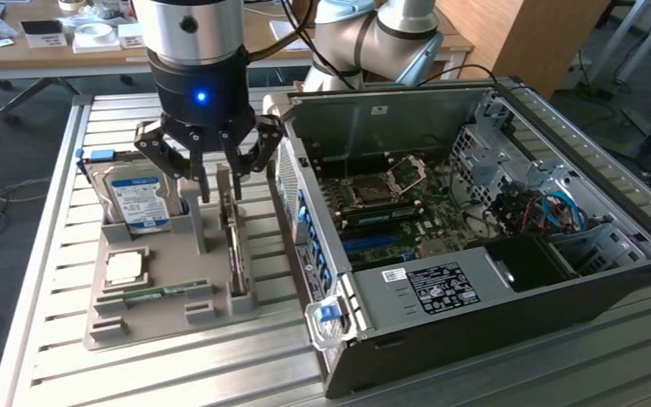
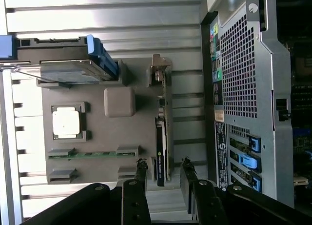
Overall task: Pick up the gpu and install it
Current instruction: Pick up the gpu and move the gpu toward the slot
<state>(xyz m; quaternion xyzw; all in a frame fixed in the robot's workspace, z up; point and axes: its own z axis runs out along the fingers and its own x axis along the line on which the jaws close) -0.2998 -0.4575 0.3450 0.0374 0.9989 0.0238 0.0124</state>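
The gpu (image 1: 234,242) stands on its edge in a slot of the grey holder tray (image 1: 162,326), a thin dark card with a metal bracket at its far end. My gripper (image 1: 221,176) hangs just above the card's far part, open, one finger on each side of it without touching. In the wrist view the gpu (image 2: 161,154) appears edge-on, and the gripper (image 2: 164,164) is spread with the card's end between the fingertips (image 2: 142,165). The open computer case (image 1: 507,280) lies on the exterior view's right, its motherboard (image 1: 399,212) exposed.
The tray also holds a silver hard drive (image 1: 139,202) with a blue-white label, a square CPU (image 1: 125,268) and a green RAM stick (image 1: 165,293). The case's perforated rear panel (image 2: 239,73) stands close beside the tray. Everything rests on a slatted metal table (image 1: 190,373).
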